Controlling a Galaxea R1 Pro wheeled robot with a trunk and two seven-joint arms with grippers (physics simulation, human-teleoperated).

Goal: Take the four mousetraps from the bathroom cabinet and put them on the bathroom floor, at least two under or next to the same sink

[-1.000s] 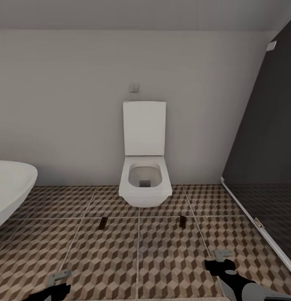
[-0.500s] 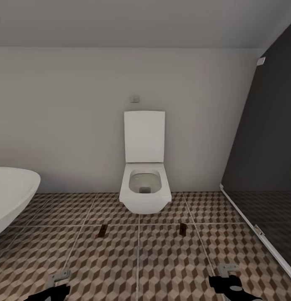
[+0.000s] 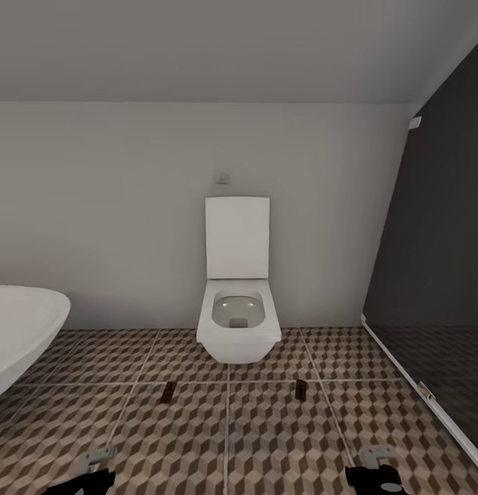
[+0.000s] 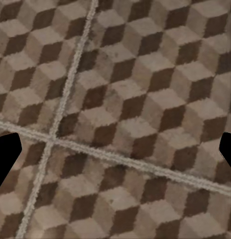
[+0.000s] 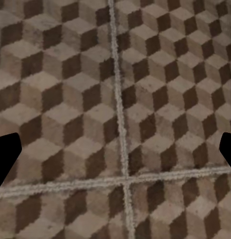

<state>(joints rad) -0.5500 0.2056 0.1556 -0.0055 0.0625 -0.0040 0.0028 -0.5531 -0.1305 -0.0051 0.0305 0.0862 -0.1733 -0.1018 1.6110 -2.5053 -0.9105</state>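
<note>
Two small dark flat mousetraps lie on the bathroom floor in front of the toilet, one to the left and one to the right. My left gripper and right gripper peek in at the lower edge of the head view, well short of both traps. In the left wrist view the left gripper is open over bare cube-patterned tile. The right gripper is likewise open, with nothing between its fingers. The cabinet is out of view.
A white toilet with its lid up stands against the far wall. A white sink basin juts in at the left. A dark glass shower screen with a white floor rail runs along the right.
The whole head view has shifted down and the toilet looks a little smaller, so the camera has moved. Less of my right arm shows now. The mousetraps have not moved on the floor.
</note>
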